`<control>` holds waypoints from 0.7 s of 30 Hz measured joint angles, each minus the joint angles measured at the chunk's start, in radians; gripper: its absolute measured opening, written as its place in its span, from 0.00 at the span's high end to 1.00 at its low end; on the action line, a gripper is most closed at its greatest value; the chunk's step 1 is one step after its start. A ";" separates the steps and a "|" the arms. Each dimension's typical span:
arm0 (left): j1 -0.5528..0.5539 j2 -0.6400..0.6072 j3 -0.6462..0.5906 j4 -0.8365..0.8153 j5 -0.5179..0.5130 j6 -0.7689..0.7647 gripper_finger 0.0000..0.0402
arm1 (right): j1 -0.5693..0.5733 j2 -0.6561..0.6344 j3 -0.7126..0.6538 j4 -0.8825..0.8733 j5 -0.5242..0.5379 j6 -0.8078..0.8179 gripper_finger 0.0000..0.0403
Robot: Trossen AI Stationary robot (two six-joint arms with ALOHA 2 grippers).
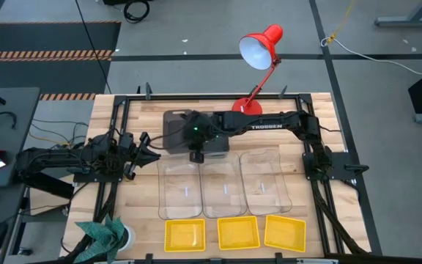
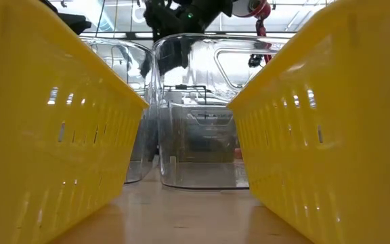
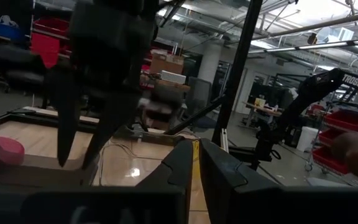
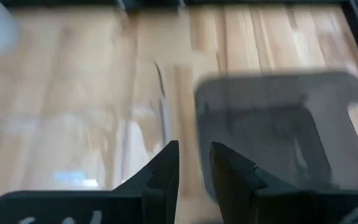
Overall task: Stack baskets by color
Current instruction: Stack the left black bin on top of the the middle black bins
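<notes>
Three clear baskets (image 1: 222,187) stand side by side mid-table on their bottoms. In front of them, three yellow baskets (image 1: 238,232) line the near edge. Two dark grey baskets sit side by side at the back centre, partly under my right arm; whether either is a stack I cannot tell. My right gripper (image 1: 196,155) hangs open, slanting down, above the gap between a grey basket (image 4: 278,130) and a clear basket (image 4: 104,124), with nothing between its fingers (image 4: 166,162). My left gripper (image 1: 154,152) rests shut at the table's left.
A red desk lamp (image 1: 261,51) stands at the far edge behind the grey baskets. A green leafy plant in a white pot stands at the near left corner. A black frame (image 1: 123,110) runs around the tabletop. In the low view, two yellow basket walls (image 2: 59,135) flank a clear basket (image 2: 202,122).
</notes>
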 joint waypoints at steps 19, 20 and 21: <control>0.000 0.000 0.000 0.000 0.000 0.000 0.93 | -0.004 -0.002 0.153 0.070 0.015 -0.001 0.76; 0.000 0.000 0.000 0.000 0.000 0.000 0.93 | -0.006 -0.002 0.154 0.069 0.022 -0.001 0.76; 0.000 0.000 0.000 0.000 0.000 0.000 0.93 | -0.009 -0.002 0.155 0.071 0.029 0.000 0.76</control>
